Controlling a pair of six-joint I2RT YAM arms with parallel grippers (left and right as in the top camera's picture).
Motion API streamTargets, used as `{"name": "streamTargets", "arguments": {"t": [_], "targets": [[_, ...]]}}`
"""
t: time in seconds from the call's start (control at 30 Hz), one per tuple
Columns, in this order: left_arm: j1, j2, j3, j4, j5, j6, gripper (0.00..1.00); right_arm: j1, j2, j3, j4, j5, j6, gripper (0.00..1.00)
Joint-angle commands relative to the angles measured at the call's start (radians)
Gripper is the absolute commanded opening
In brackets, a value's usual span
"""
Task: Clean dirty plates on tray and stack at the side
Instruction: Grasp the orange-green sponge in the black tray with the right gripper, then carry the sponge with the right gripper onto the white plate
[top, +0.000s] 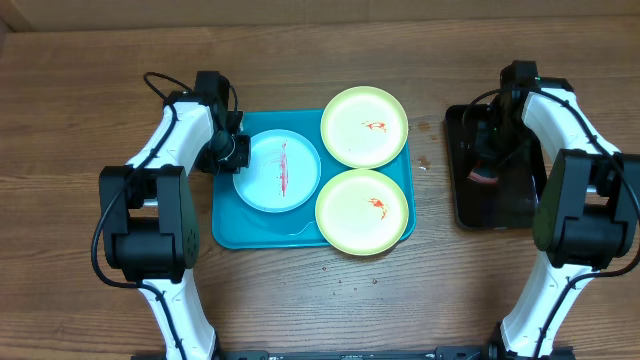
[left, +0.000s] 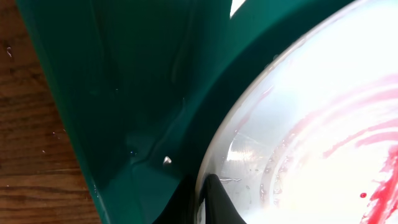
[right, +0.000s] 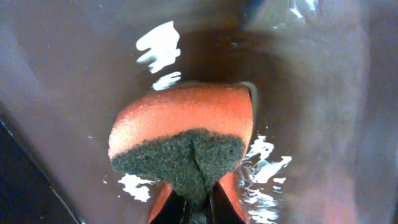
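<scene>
The turquoise tray (top: 232, 225) lies in the middle of the table (top: 100, 60). On its left part rests the blue plate (top: 290, 185), with a red smear across it. One yellow-green plate (top: 350, 140) sits over the far right corner of the tray, and the second yellow-green plate (top: 350, 228) over the near right corner (each carries a small red spot). The left gripper (top: 232, 152) is at the left rim of the blue plate. Its fingers are on either side of that rim, but whether it clamps I cannot tell. The right gripper (top: 490, 150) is over the black tray (top: 470, 205), closed tight on an orange sponge (right: 180, 134).
</scene>
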Motion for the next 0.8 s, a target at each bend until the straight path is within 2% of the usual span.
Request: {"name": "streamTargets", "arguments": {"t": [0.0,0.2,0.47,0.63,0.77], "targets": [[-0.008,0.03,-0.03,0.023,-0.023,0.008,0.04,0.003,0.013,0.004,-0.03,-0.016,0.009,0.04],[-0.008,0.03,-0.03,0.023,-0.018,0.009,0.04,0.003,-0.065,0.091,-0.104,-0.155,0.004,0.04],[0.011,0.03,-0.029,0.023,0.066,0.01,0.04,0.023,-0.239,0.142,-0.137,-0.343,0.001,0.04],[0.069,0.03,-0.029,0.022,0.207,0.032,0.04,0.12,-0.274,0.152,-0.123,-0.46,0.002,0.04],[0.123,0.03,-0.029,0.018,0.29,0.047,0.04,0.261,-0.274,0.16,-0.079,-0.481,0.039,0.04]]}}
